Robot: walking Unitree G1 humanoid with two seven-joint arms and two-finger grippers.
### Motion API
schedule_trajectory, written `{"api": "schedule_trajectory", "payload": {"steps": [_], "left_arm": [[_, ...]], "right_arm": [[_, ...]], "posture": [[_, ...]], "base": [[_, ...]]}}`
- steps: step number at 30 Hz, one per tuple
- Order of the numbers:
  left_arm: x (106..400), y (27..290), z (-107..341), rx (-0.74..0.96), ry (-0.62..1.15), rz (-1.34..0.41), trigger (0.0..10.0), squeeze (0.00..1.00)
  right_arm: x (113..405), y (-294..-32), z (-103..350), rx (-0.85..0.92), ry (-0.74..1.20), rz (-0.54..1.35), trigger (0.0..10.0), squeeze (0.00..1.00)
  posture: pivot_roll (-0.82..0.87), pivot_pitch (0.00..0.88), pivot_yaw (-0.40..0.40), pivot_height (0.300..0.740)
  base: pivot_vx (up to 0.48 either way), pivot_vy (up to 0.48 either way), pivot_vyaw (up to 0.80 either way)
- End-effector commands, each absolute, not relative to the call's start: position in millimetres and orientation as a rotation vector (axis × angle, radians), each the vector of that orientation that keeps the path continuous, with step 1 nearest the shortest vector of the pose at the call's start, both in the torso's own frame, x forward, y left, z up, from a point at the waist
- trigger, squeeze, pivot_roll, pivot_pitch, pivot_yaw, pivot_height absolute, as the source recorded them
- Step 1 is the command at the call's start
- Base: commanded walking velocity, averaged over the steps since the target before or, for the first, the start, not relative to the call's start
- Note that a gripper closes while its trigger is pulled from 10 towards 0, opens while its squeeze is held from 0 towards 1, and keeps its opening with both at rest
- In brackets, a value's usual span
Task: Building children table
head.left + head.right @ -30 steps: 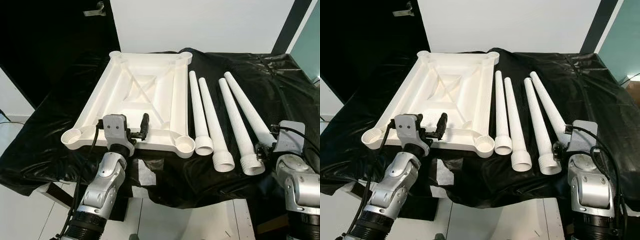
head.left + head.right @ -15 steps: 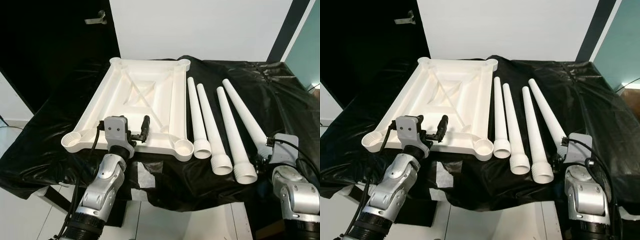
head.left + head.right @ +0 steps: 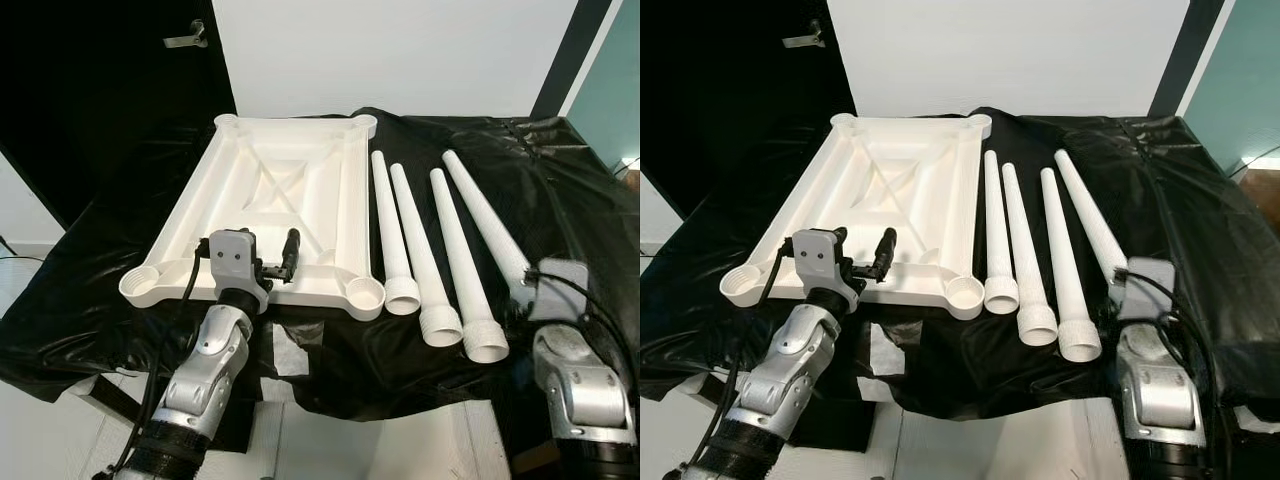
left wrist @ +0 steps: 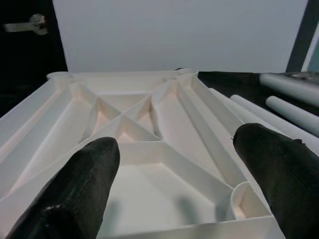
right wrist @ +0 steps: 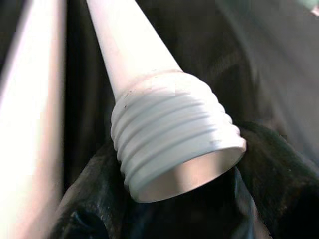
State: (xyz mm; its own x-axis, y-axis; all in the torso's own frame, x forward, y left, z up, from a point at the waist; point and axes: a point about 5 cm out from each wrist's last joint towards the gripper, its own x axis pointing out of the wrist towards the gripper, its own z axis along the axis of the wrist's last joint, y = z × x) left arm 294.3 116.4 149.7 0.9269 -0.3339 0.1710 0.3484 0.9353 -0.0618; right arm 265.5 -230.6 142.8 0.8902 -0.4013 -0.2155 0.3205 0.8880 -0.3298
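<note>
Gripping threaded leg (image 5: pixel 169 134) | right end effector (image 5: pixel 164 209) | writing: apparently 0

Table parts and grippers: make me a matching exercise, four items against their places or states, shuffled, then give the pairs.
1. tabletop
2. four legs
3. left gripper
4. right gripper

A. at the threaded end of the rightmost leg
B. lying side by side, threaded ends towards the robot
C. upside down on the black cover, ribs up
D. open, at the tabletop's near edge

Pairs: 1-C, 2-B, 3-D, 4-A
</note>
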Motion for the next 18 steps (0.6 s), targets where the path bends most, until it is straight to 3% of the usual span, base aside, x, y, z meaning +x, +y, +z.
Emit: {"api": "schedule_trajectory", "payload": {"steps": [1, 7, 12, 13, 15, 16, 17, 18], "left_arm": [[290.0, 104.6, 149.1, -0.067, -0.164, -0.591, 10.0, 0.0], [291.4, 103.6, 150.0, -0.098, -0.16, -0.593, 10.0, 0.0], [295.9, 105.1, 154.6, -0.249, -0.144, -0.553, 10.0, 0.0], [298.1, 106.3, 155.7, -0.335, -0.124, -0.543, 10.0, 0.0], [300.6, 105.9, 157.5, -0.49, -0.079, -0.562, 10.0, 0.0], [300.8, 105.4, 158.4, -0.537, -0.067, -0.576, 10.0, 0.0], [299.7, 103.6, 162.2, -0.61, -0.059, -0.62, 10.0, 0.0], [297.4, 100.9, 167.7, -0.684, -0.061, -0.681, 10.0, 0.0]], "right_arm": [[267.5, -228.4, 165.4, -0.365, 0.145, -0.408, 0.0, 0.0], [264.1, -223.7, 182.8, -0.519, -0.002, -0.43, 0.0, 0.0], [261.8, -213.4, 185.6, -0.672, -0.099, -0.398, 0.0, 0.0], [261.4, -208.3, 184.1, -0.726, -0.125, -0.367, 1.6, 0.0], [260.2, -199.6, 180.2, -0.818, -0.165, -0.309, 1.6, 0.0], [259.5, -196.6, 178.7, -0.846, -0.179, -0.288, 4.7, 0.0], [257.9, -191.4, 178.2, -0.92, -0.217, -0.262, 9.3, 0.0], [256.5, -184.6, 177.3, -0.989, -0.256, -0.218, 10.0, 0.0]], "posture": [[-0.09, 0.0, 0.048, 0.74], [-0.09, 0.0, 0.05, 0.74], [-0.09, 0.001, 0.048, 0.74], [-0.09, 0.001, 0.046, 0.74], [-0.09, 0.001, 0.044, 0.74], [-0.09, 0.001, 0.044, 0.74], [-0.09, 0.0, 0.04, 0.74], [-0.09, 0.0, 0.036, 0.74]], "base": [[0.0, 0.0, 0.0], [0.0, 0.0, 0.0], [0.0, 0.0, 0.0], [0.0, 0.0, 0.0], [0.0, 0.0, 0.0], [0.0, 0.0, 0.0], [0.0, 0.0, 0.0], [0.0, 0.0, 0.0]]}}
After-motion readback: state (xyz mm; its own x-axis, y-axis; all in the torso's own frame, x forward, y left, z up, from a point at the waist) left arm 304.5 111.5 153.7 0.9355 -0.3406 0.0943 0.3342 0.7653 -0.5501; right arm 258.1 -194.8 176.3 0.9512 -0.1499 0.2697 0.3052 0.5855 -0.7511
